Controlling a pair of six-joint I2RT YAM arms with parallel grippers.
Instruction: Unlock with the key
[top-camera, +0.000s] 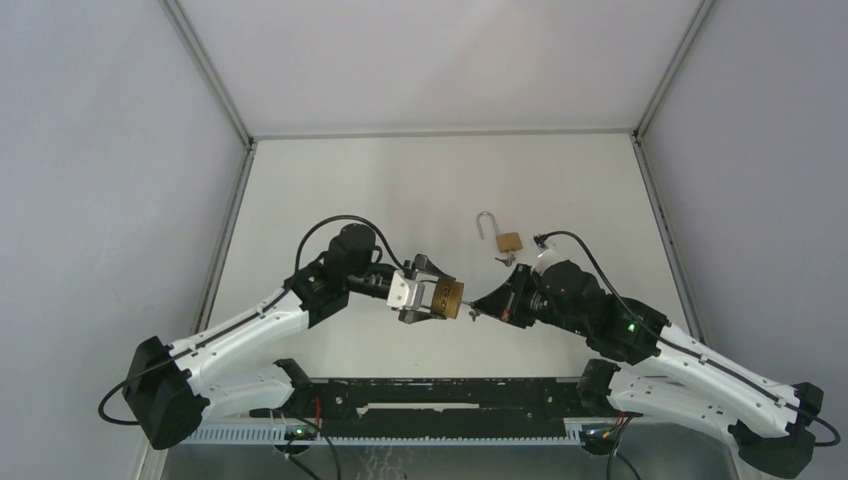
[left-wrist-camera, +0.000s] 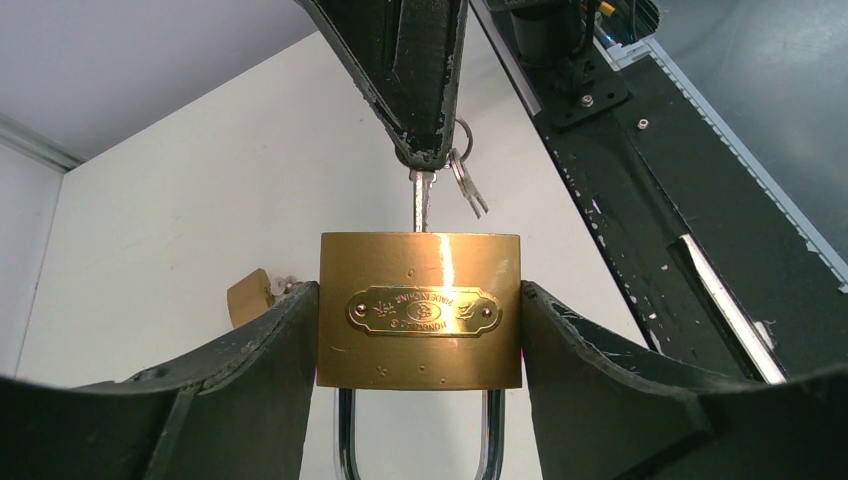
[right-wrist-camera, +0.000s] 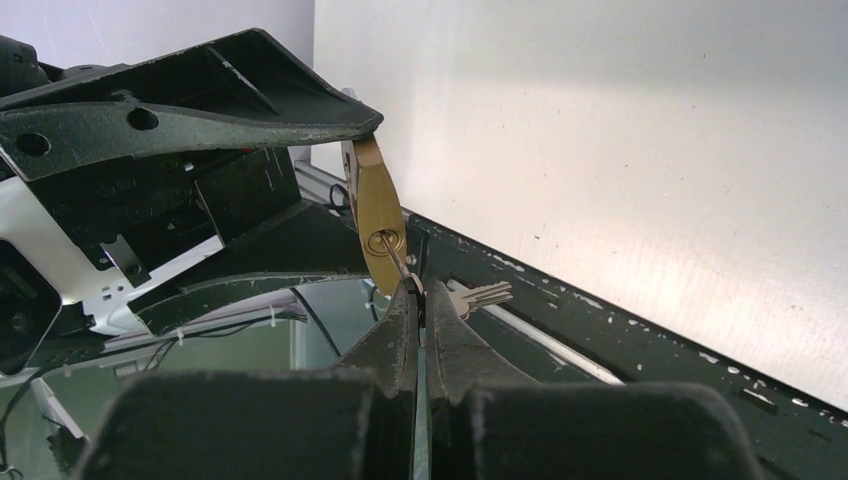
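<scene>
Padlock (left-wrist-camera: 420, 310) clamped by its sides in the left end effector (top-camera: 428, 298), lifted off the desk (top-camera: 400, 180) near centre. Key (left-wrist-camera: 421, 195) tip at its keyhole, pinched tight in the closed right end effector (right-wrist-camera: 418, 295) at 3 o'clock of it. Second padlock (top-camera: 507, 241) lying open at 1 o'clock.

Spare brass padlock (top-camera: 509, 242) is seen lying flat on the white table (top-camera: 420, 180), right of centre, with its shackle swung open and pointed toward the far side. A small bunch of keys (top-camera: 504, 261) is laid just beside it, on the near side. Table is boxed in by grey walls (top-camera: 90, 180) and aluminium posts (top-camera: 205, 65). Black base rail (top-camera: 450, 392) and slotted white cable duct (top-camera: 400, 432) are fitted along the near edge.
</scene>
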